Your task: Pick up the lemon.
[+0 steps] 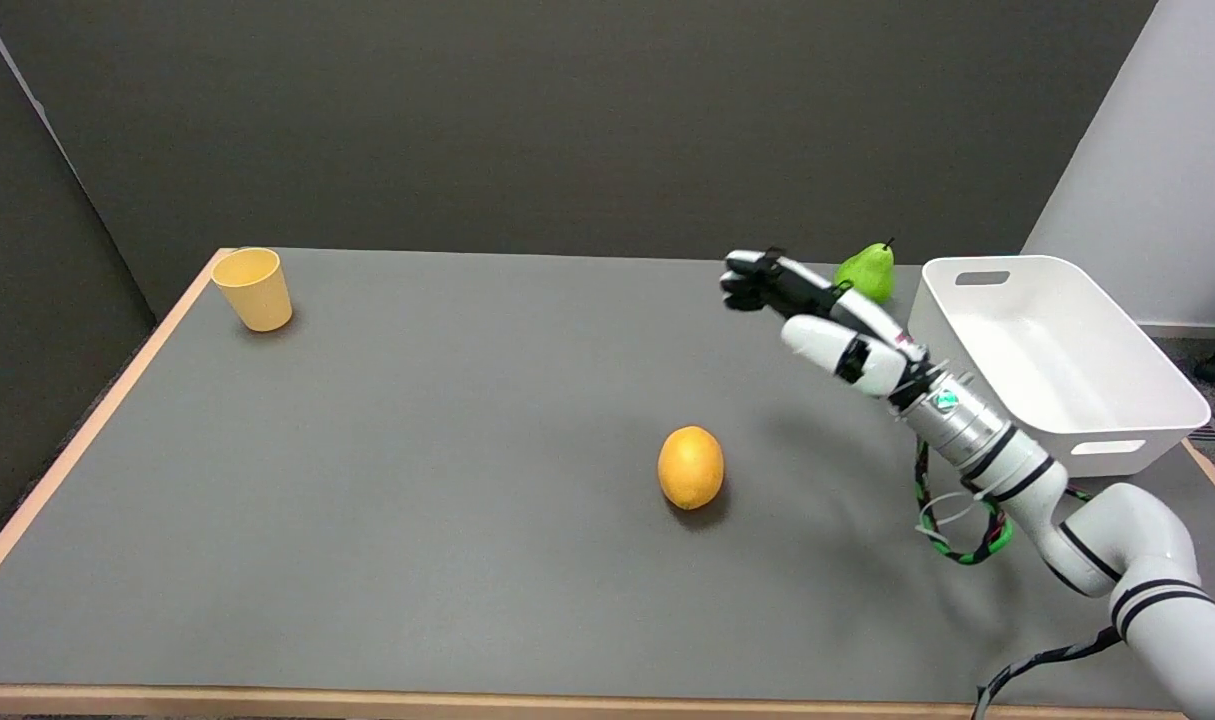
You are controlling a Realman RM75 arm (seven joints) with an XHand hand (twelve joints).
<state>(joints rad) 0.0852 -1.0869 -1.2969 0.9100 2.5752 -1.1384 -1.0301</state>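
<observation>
The lemon [691, 467], orange-yellow and oval, lies on the grey table [417, 450] a little right of centre. My right hand [812, 310] hangs in the air above and to the right of it, well apart from it. Its fingers stretch out toward the upper left and hold nothing. The white arm reaches in from the lower right corner.
A green pear [867, 271] stands near the table's far edge, just behind the hand. A white bin [1052, 355] sits at the right edge. A yellow cup [253, 288] stands at the far left corner.
</observation>
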